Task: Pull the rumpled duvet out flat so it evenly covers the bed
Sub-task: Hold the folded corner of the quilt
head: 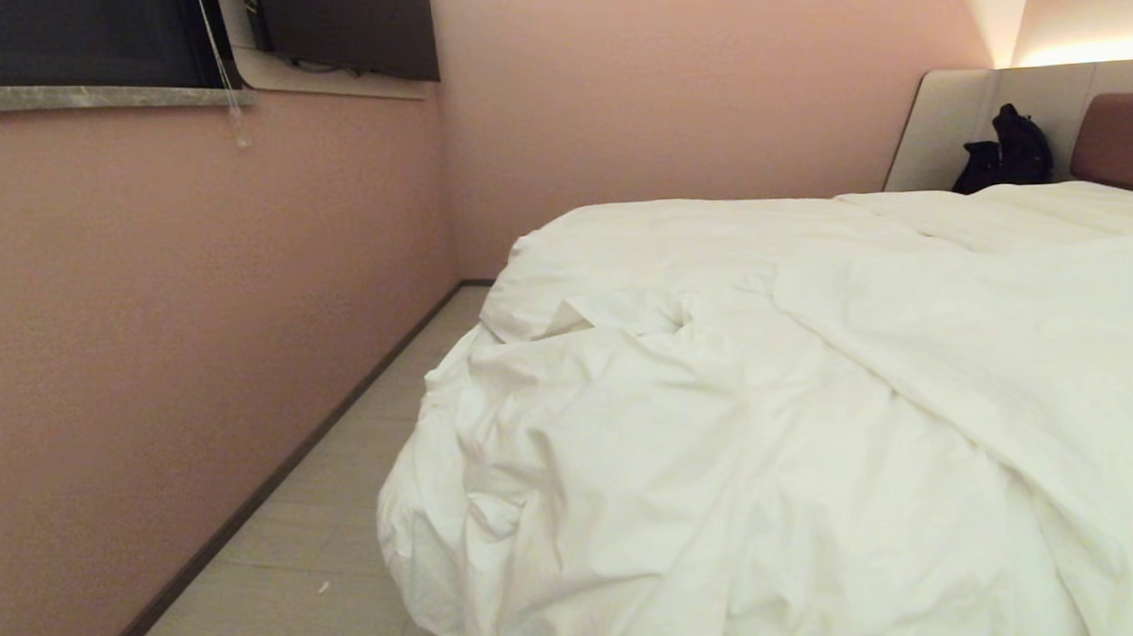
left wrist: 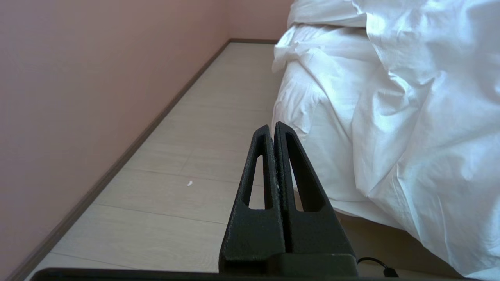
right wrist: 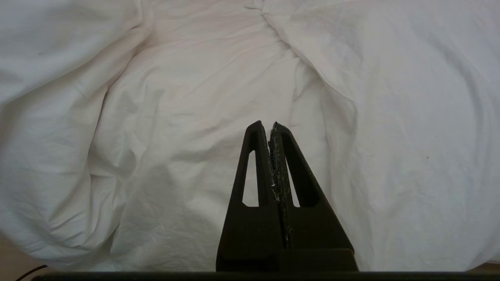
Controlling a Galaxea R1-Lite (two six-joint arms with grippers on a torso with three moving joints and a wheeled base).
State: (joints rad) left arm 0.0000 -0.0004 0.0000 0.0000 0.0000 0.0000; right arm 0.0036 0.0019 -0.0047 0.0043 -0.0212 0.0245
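Pink walls (head: pixel 193 306), white duvet (head: pixel 725 445) bunched, creased

The duvet (head: pixel 781 423) is plain white all over, unpatterned, its creases shading to soft grey, and it lies over the bed (head: pixel 1049 206), whose headboard (head: pixel 1128 141) is brown and set in a light grey panel (head: pixel 950 120). The wall (head: pixel 194 325) is a flat dusty pink with a dark grey-brown skirting (head: pixel 277 484) along its foot, the floor (head: pixel 319 558) is pale beige in wide planks with thin darker seams, and a black bag (head: pixel 1004 155) stands against the panel. The left pincer (left wrist: pixel 273 127) and the right pincer (right wrist: pixel 267 125) are both matt black with a grainy texture, the right one flecked with pale specks along its inner seam.
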